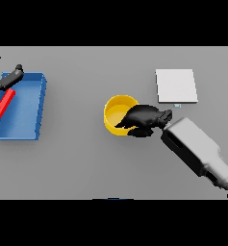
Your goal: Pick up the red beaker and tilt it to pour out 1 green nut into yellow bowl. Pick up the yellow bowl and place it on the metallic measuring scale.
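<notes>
The right robot hand (142, 120) seems curled over the yellow bowl (116, 113) rim.

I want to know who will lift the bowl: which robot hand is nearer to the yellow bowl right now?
The right robot hand. It sits at the yellow bowl's right rim, fingers curled over its edge. The left robot hand is far off at the table's left edge, over the blue tray.

Yellow bowl (116, 113) upright mid-table; red beaker (3, 105) (lying) in bin.
</notes>
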